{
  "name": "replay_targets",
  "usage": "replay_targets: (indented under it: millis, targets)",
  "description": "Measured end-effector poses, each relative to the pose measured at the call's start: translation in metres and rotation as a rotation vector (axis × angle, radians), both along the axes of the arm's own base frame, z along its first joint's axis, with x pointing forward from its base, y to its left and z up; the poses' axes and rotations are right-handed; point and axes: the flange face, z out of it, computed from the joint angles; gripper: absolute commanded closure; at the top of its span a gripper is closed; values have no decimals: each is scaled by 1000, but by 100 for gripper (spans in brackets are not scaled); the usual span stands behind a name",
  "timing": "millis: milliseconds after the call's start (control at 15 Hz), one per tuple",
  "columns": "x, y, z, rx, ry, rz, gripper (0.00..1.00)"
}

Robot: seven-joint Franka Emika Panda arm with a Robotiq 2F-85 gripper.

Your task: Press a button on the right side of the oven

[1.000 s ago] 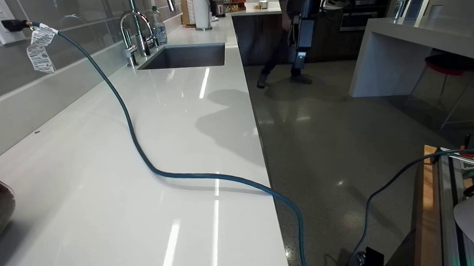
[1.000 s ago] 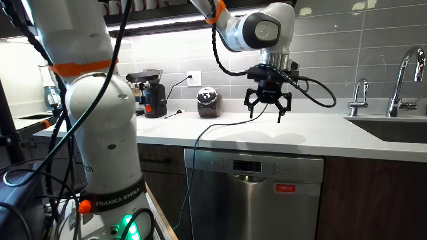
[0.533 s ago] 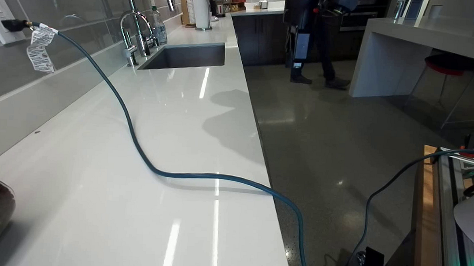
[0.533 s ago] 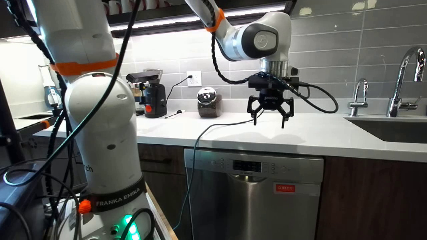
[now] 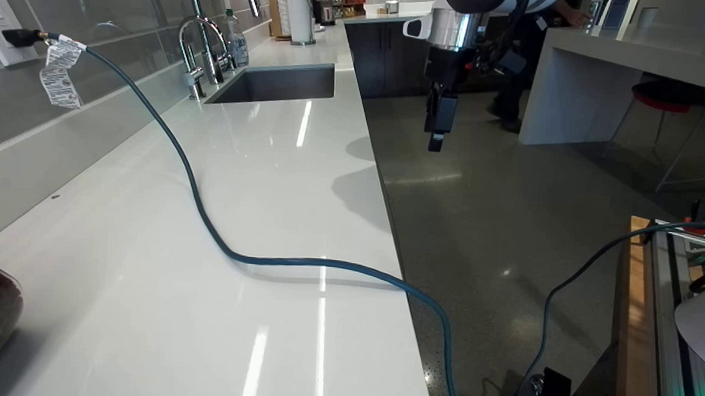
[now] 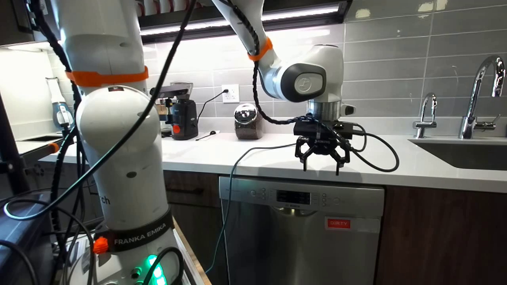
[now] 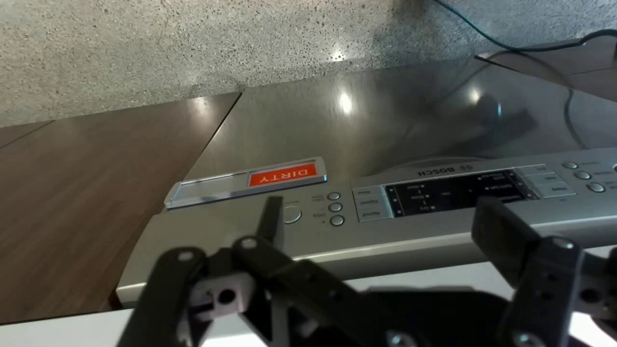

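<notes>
The appliance is a steel Bosch dishwasher (image 6: 301, 241) under the counter, with a red DIRTY sign; no oven shows up close. Its control strip has a dark display (image 6: 293, 197). On the strip's right side are small round buttons (image 6: 324, 199) and a larger round button (image 6: 336, 201). In the wrist view the strip stands upside down; the small buttons (image 7: 336, 208) show between the fingers, and the larger button (image 7: 292, 214) is partly behind a fingertip. My gripper (image 6: 321, 171) is open and empty, fingers down, above the strip and apart from it. In an exterior view my gripper (image 5: 435, 147) hangs beyond the counter's front edge.
The white counter (image 6: 277, 158) juts above the strip. A green cable (image 6: 233, 170) crosses it and hangs down past the dishwasher's left side. A jar (image 6: 248, 122), a grinder (image 6: 184, 118) and a sink (image 6: 467, 156) are farther back. A person (image 5: 516, 68) stands in the background.
My gripper has come down from higher above the counter to just above the control strip's level, still open. The person in the background has walked to the right.
</notes>
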Motion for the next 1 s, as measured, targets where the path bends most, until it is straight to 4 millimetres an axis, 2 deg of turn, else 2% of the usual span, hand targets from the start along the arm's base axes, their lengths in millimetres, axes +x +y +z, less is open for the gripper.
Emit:
replay_targets:
  millis: [867, 1000]
  targets:
    - [-1, -3, -73, 75, -32, 77, 0]
    - [0, -4, -80, 74, -38, 86, 26]
